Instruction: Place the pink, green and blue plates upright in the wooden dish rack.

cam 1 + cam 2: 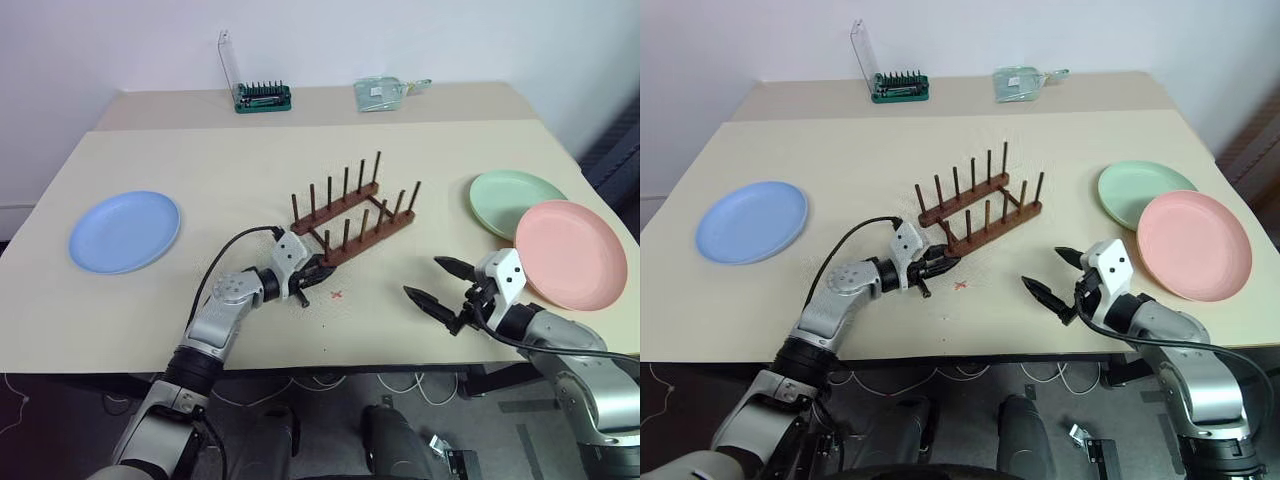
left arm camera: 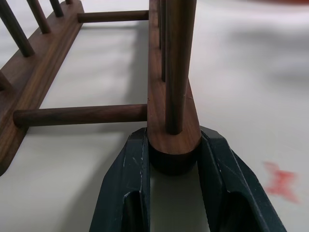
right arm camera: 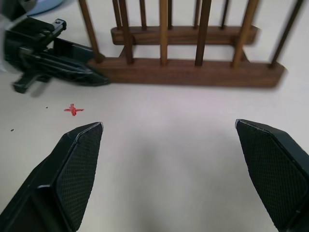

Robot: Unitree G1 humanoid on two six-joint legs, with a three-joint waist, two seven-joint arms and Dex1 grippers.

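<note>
Dark brown wooden dish rack (image 1: pixel 350 218) stands mid-table, its pegs bare. The left wrist view shows the left gripper (image 2: pixel 174 159) closed on the near rail's rounded end. The right gripper (image 1: pixel 438 282) hovers wide apart, holding nothing. A red cross mark (image 3: pixel 73 109) lies beside the rack. Light blue round plate (image 1: pixel 125 231) lies far left; pale green plate (image 1: pixel 510 197) and salmon pink plate (image 1: pixel 570 252) overlap at right.

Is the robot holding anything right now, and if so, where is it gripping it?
Yes. The left gripper is closed around the near end of one base rail of the wooden dish rack. The right gripper is open and holds nothing.
</note>
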